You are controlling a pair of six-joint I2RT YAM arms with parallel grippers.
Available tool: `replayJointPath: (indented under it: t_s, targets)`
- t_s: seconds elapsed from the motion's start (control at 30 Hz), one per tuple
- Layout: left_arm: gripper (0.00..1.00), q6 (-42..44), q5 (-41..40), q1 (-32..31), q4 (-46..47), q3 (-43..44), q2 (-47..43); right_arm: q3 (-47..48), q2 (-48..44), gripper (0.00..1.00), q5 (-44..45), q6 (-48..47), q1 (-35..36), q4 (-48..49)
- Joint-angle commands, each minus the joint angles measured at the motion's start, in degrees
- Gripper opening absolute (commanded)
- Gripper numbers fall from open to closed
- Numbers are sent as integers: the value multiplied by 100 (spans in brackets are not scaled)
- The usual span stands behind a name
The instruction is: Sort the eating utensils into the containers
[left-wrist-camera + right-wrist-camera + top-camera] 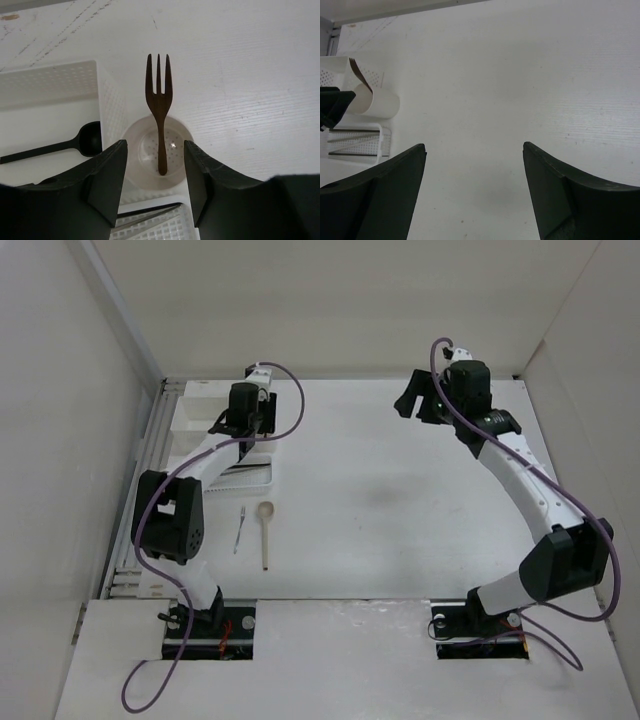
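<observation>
brown fork standing in cup | left hand parted | right hand wide

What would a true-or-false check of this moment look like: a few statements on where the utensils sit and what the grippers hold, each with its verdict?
1. The brown wooden fork stands in the round cup, tines up. True.
2. The left gripper is clamped on that fork. False: its jaws stand apart on either side of the handle, clear of it.
3. The dark spoon lies in the rectangular box. True.
4. The pale wooden spoon is in a container. False: it lies on the table beside the small metal fork.
5. The right gripper holds a chopstick. False: it is open and empty above bare table.
</observation>
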Motion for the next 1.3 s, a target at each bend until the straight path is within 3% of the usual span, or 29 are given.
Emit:
replayJointPath:
  t_s: [0.0, 0.1, 0.2, 0.3, 0.4, 0.53, 0.63, 0.67, 0.7, 0.8, 0.87, 1.1, 1.17, 1.27]
  targets:
    - [46, 134, -56, -53, -374, 60, -584, -118, -393, 83, -54, -65, -35, 251]
    - [50, 319, -179, -236, -796, 236, -900, -224, -525, 83, -54, -65, 17, 251]
    - [64, 372, 109, -316, -1885, 297, -1401, -355, -648, 83, 78, 5, 219, 137]
    - [73, 320, 670, -369, -3124, 193, -1858, -444, -710, 96, 340, 58, 587, -30]
    - [74, 161, 962, -422, -3845, -45, -2281, -690, -780, 96, 552, 164, 974, -110]
    - [69, -59, 1041, -422, -4339, -405, -2475, -996, -973, 98, 657, 356, 1326, -48]
    - [53, -182, 1340, -474, -4760, -467, -2334, -1138, -1219, 98, 772, 506, 1555, -48]
    - [53, -182, 1402, -475, -4762, -467, -2334, -1243, -1289, 98, 859, 506, 1608, -48]
    - [46, -130, 1498, -475, -4762, -467, -2334, -1305, -1403, 98, 860, 576, 1609, -48]
    - [46, -129, 1578, -545, -4762, -467, -2265, -1472, -1588, 98, 1088, 725, 1793, -127]
    - [56, -129, 1509, -711, -4762, -467, -2133, -1534, -1755, 98, 1246, 788, 1924, -302]
    - [57, -1156, 1052, -563, -5158, -98, -1526, -1639, -2072, 98, 1492, 911, 1978, -548]
    - [57, -1736, 973, -231, -5026, -229, -2014, -1639, -2124, 98, 1493, 911, 1978, -601]
    - [61, -1852, 1121, -229, -4491, -668, -2631, -1639, -2125, 98, 1554, 911, 1978, -654]
